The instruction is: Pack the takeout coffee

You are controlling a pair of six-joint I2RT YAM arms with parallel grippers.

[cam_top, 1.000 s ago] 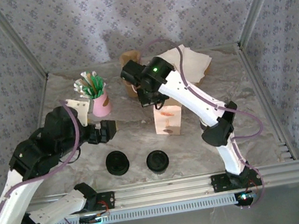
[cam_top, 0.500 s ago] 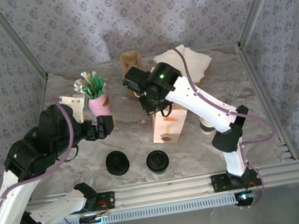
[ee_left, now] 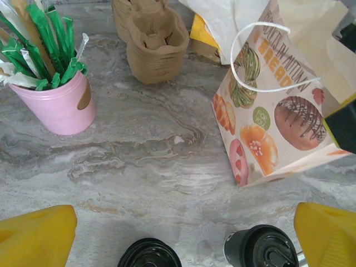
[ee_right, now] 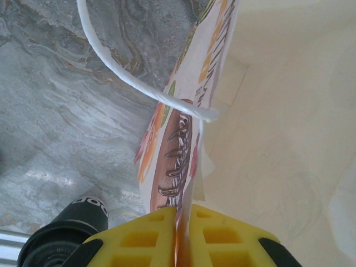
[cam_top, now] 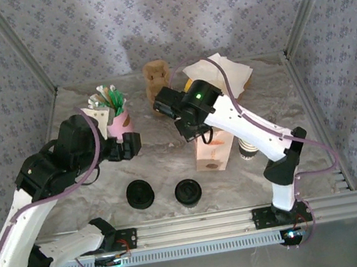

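Left arm (cam_top: pixel 17 224) rises from lower left, elbow bent, wrist reaching toward frame centre. Left end effector (cam_top: pixel 128 145): jaws spread wide, yellow fingers (ee_left: pixel 36 236) at the wrist view's bottom corners. Right arm (cam_top: pixel 248 126) arches from lower right toward centre. Right end effector (cam_top: pixel 190 130) points down, its fingers pinched on the wall of a paper bag (cam_top: pixel 210 154).

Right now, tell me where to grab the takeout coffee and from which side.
Grip the takeout coffee round its wall just under its lid, probably from above on its far side: it stands upright, the lid stack sits at its left, and the open left hand hovers off to its left.
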